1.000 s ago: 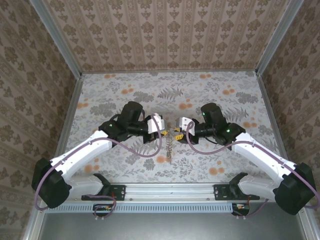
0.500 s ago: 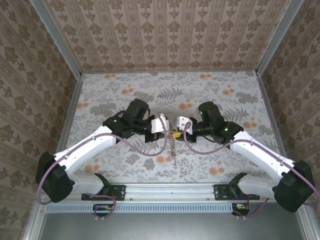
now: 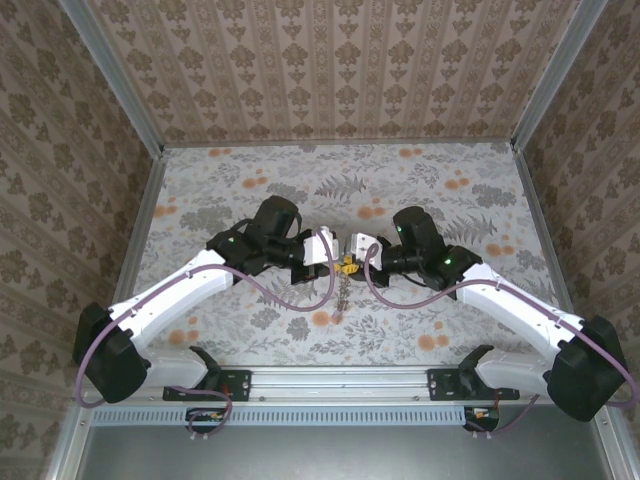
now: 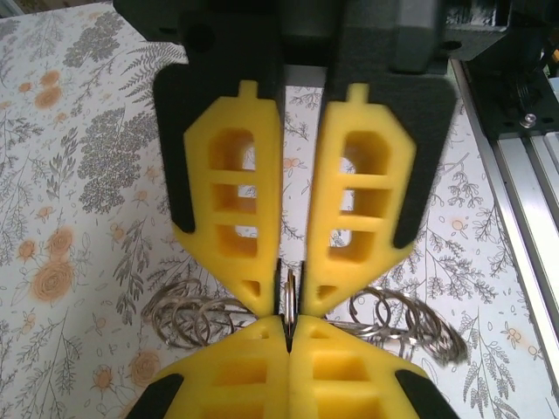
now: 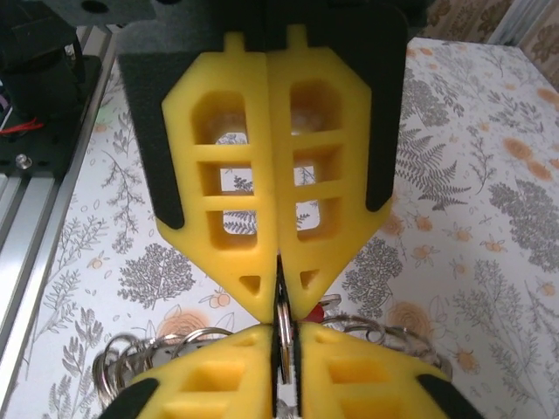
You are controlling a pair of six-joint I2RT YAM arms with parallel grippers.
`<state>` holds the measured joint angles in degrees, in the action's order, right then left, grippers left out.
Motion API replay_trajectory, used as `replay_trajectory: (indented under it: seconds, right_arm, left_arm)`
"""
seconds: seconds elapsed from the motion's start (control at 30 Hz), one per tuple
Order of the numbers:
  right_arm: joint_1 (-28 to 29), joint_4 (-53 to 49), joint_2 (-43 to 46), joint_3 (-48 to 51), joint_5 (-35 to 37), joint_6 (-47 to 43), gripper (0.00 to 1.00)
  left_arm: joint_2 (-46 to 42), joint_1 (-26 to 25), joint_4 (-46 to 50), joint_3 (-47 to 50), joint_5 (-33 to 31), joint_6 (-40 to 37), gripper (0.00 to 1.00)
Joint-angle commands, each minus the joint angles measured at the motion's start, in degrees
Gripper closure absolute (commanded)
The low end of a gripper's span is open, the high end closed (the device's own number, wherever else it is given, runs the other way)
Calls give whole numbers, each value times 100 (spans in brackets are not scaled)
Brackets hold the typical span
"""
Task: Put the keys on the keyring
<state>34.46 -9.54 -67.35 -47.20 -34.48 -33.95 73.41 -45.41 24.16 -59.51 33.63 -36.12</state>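
The keyring [image 4: 288, 295] is a chain of grey metal rings, and one ring stands edge-on where the two grippers meet tip to tip. My left gripper [image 4: 288, 301] is shut on that ring. My right gripper [image 5: 279, 304] is closing on the same ring of the keyring [image 5: 281, 325] from the opposite side. More loops [image 4: 188, 316] trail out to both sides. A small red piece, the keys [image 5: 328, 303], peeks out just right of my right fingertips. From above, the left gripper [image 3: 337, 264] and right gripper [image 3: 351, 266] touch mid-table, with the keyring [image 3: 343, 293] hanging limp below them.
The floral tabletop [image 3: 450, 200] stretches behind and to both sides of the grippers. Patterned walls [image 3: 330, 70] close in the back and sides. The aluminium rail [image 3: 340, 380] with the arm bases runs along the near edge. Purple cables [image 3: 300, 300] loop off both arms.
The left arm swung in toward the centre, then the right gripper slid left to meet it. The right jaws are closing onto the ring.
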Motion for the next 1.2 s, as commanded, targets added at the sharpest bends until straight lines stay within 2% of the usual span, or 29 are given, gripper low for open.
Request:
replay_trajectory:
  seconds: [0.0,0.07,0.13,0.2,0.4,0.57,0.7,0.73,0.8,0.87,0.93,1.0,1.17]
  right_arm:
    - [35,265,72,121,-54,138,94]
    - [28,340,116,153,-111,193,100]
    - [9,515,192,236,-201,292,100]
    - [-64,861,302,364,-340,523,100]
    - [-279,2164,612,925,-704,1384,100]
    - [-317,3095,642,1262,-841,1855,100]
    - [-317,3426,625,1335,-927,2065,100]
    - [-316,3498,626,1359,-929,2098,100]
    - [-317,3610,627,1406,-904,2163,100]
    - [-317,3534,642,1399,-841,2114,100]
    - [-317,3150,698,1353,-668,1859,84]
    - [-311,2477,809,1232,-432,1395,75]
    - [-299,1108,943,779,72,640,69]
  left_arm:
    - [-7,-65,-88,-157,284,-124,100]
    - [-3,-53,-112,-129,264,-94,100]
    - [-6,-24,-212,-84,283,73,98]
    - [-26,81,-309,2,550,294,90]
    - [-245,181,-965,424,587,796,82]
    - [-226,201,-1139,435,677,885,82]
    - [-269,265,-1374,489,811,1026,83]
    - [-285,275,-1456,505,858,1060,85]
    - [-318,300,-1583,540,927,1100,93]
    - [-342,324,-1601,551,927,1094,100]
    - [-370,341,-1501,528,876,1027,100]
    - [-393,340,-1226,453,747,843,100]
    - [-349,334,-373,130,553,498,100]
